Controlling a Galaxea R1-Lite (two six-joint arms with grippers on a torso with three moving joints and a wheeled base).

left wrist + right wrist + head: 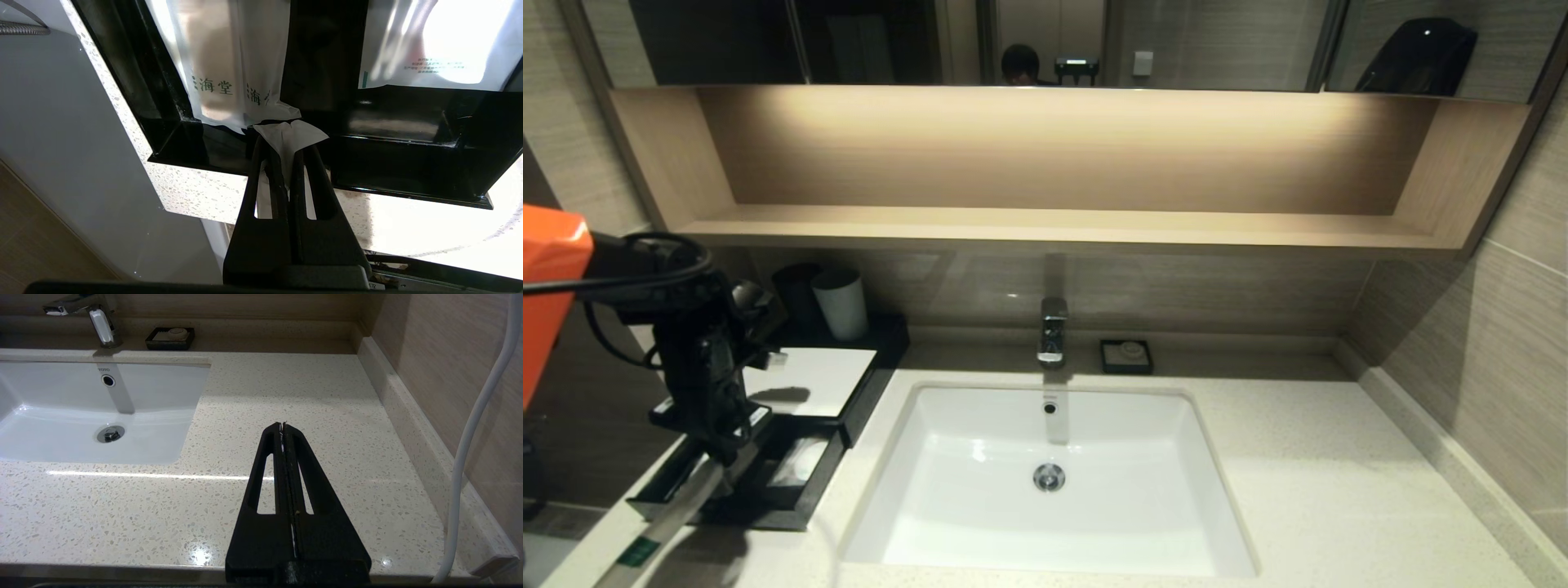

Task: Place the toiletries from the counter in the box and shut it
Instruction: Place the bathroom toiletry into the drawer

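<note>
My left gripper is shut on the end of a long slim whitish packet with a green label. The packet slants down over the counter's front left corner. The gripper hangs above the front wall of the pulled-out drawer of the dark box with its white top. Three other packets lie in the drawer's compartments. My right gripper is shut and empty, above the bare counter right of the sink; the head view does not show it.
A white sink with a chrome faucet fills the middle. A black soap dish sits behind it, a grey cup behind the box. A wooden shelf runs overhead. A white cable hangs at the right wall.
</note>
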